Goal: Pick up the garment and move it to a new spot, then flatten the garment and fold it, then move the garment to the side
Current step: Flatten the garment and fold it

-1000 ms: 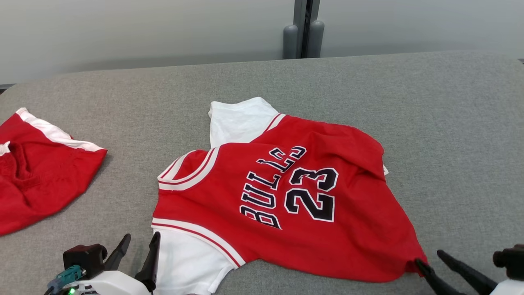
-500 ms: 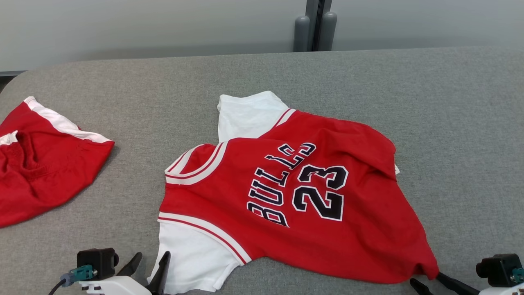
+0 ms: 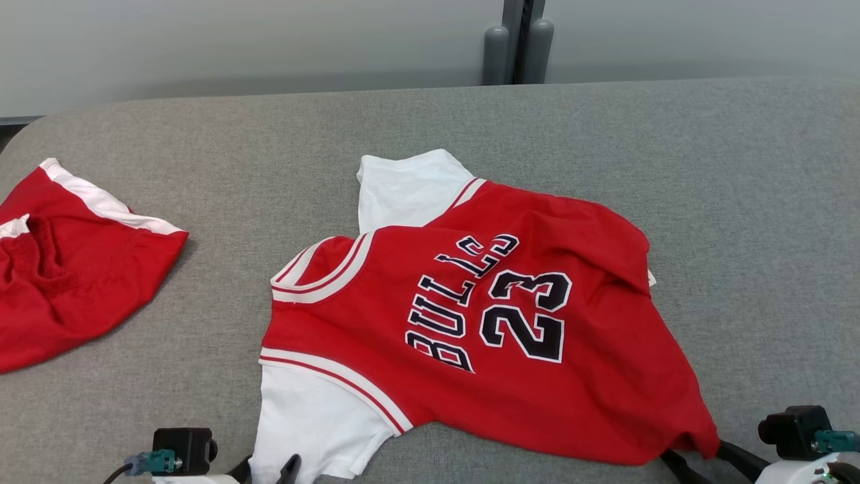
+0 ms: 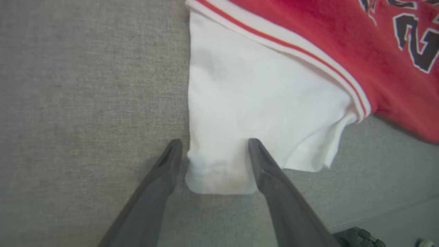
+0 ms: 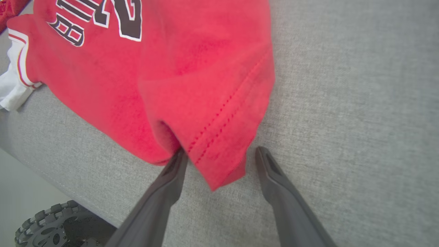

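Left gripper (image 3: 269, 465): is sitting at the lower left edge of the head view, jaws standing wide apart.
Left fingers (image 4: 271, 185): are pointing up the wrist view, spreading in a V, tips level.
Right gripper (image 3: 695, 454): is sitting at the lower right corner, jaws standing wide apart.
Right fingers (image 5: 284, 195): are rising from the bottom edge, splaying evenly.
Left camera block (image 3: 183, 449): is riding on the wrist, teal plug at its side.
Right camera block (image 3: 794, 430): is doing likewise.
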